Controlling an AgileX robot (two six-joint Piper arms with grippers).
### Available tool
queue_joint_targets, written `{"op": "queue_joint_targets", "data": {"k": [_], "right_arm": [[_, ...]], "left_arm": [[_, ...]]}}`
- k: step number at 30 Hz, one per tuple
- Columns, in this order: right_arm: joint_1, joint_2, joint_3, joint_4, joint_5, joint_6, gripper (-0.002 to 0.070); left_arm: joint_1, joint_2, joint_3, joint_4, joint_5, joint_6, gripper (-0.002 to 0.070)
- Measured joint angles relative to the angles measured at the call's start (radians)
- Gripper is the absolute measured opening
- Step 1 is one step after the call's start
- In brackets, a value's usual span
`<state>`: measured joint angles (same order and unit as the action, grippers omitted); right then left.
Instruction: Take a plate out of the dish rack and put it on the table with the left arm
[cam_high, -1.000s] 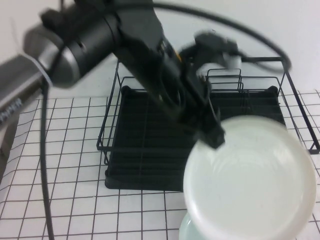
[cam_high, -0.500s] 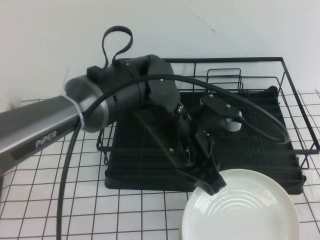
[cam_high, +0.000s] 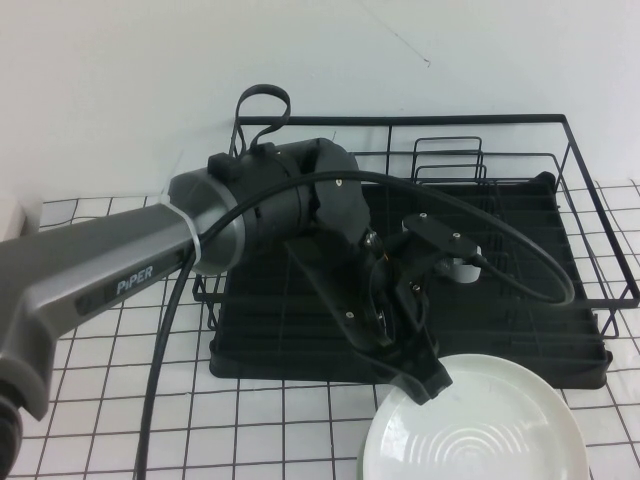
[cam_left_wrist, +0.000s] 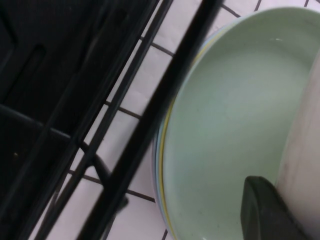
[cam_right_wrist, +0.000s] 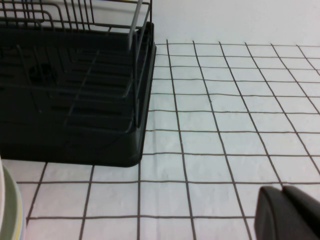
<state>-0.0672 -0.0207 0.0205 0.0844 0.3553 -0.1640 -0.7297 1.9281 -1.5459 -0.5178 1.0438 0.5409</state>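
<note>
Left gripper (cam_high: 425, 378) apparently grips plate (cam_high: 480, 430)

The dish rack (cam_right_wrist: 75, 95) fills one side of this view, a black wire frame on a black tray base, standing on the table (cam_right_wrist: 225, 100) with its white cloth and thin black grid. At the edge, near the rack's corner, a small part of a pale green plate rim (cam_right_wrist: 9, 207) shows. A dark finger of the right gripper (cam_right_wrist: 287, 212) shows in the corner.

The left arm (cam_high: 110, 270) bears the white lettering "PiPER" on its grey link.
</note>
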Motion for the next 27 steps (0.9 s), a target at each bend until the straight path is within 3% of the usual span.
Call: {"op": "queue_joint_targets", "data": {"k": [3, 5, 11, 14, 17, 20, 22, 24, 27], "right_arm": [[0.000, 0.000, 0.000, 0.000, 0.000, 0.000, -0.0001], [0.000, 0.000, 0.000, 0.000, 0.000, 0.000, -0.0001], [0.000, 0.000, 0.000, 0.000, 0.000, 0.000, -0.0001], [0.000, 0.000, 0.000, 0.000, 0.000, 0.000, -0.0001], [0.000, 0.000, 0.000, 0.000, 0.000, 0.000, -0.0001], [0.000, 0.000, 0.000, 0.000, 0.000, 0.000, -0.0001], [0.000, 0.000, 0.000, 0.000, 0.000, 0.000, -0.0001], [0.000, 0.000, 0.000, 0.000, 0.000, 0.000, -0.0001], [0.000, 0.000, 0.000, 0.000, 0.000, 0.000, -0.0001]], "left_arm": [[0.000, 0.000, 0.000, 0.000, 0.000, 0.000, 0.0062], [0.000, 0.000, 0.000, 0.000, 0.000, 0.001, 0.0104], [-0.002, 0.000, 0.000, 0.004, -0.007, 0.007, 0.0470], [-0.002, -0.002, 0.000, 0.014, -0.022, 0.007, 0.0563], [-0.002, -0.020, 0.002, 0.060, -0.031, 0.007, 0.0589], [-0.002, -0.063, 0.002, 0.109, -0.037, 0.009, 0.0576], [-0.002, -0.103, 0.002, 0.128, -0.047, 0.009, 0.0523], [-0.002, -0.152, 0.002, 0.135, -0.052, 0.009, 0.0404], [-0.002, -0.248, 0.021, 0.135, -0.078, 0.012, 0.0160]]}}
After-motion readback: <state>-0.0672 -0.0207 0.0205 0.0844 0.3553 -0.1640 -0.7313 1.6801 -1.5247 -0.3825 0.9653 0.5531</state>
